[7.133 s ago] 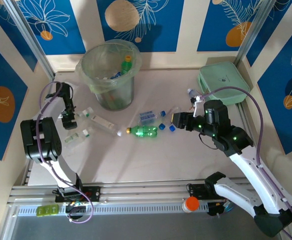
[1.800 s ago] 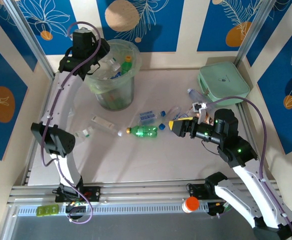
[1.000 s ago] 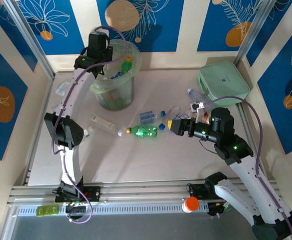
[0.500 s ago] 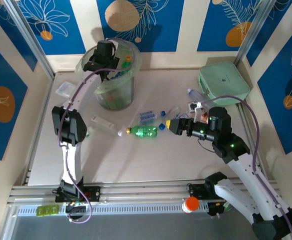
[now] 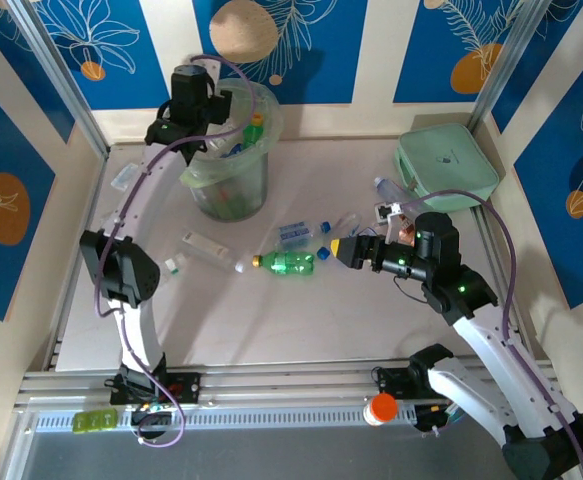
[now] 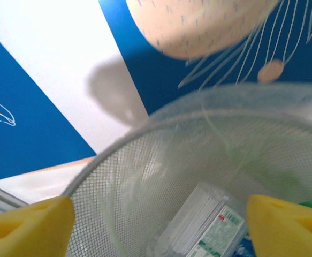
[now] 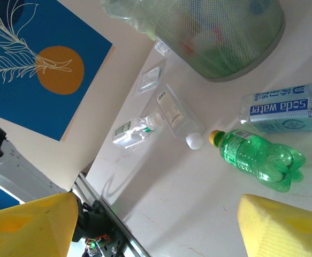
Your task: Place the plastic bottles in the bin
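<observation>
Left fingers stand apart with nothing between them, hanging over the mouth of the bin. Through that wrist camera I look past the yellow pads onto a clear labelled bottle lying inside the liner. From above, the left arm is stretched to the far left of the table, with its wrist over the bin's far-left rim.

Right fingers are spread as well (empty, as far as I can see) and sit low over the middle of the table, pointing left. Ahead of them a green bottle lies on its side, yellow cap toward the left arm. In the top view a loose blue cap sits between it and the fingertips, and the fingers do not touch the bottle.

Just beyond the green one lies a soda water bottle, also on its side. Further left are a clear bottle with a white cap and a smaller clear bottle with a green label, both near the bin's foot. One more clear bottle lies beside the mint-green case at the far right.
</observation>
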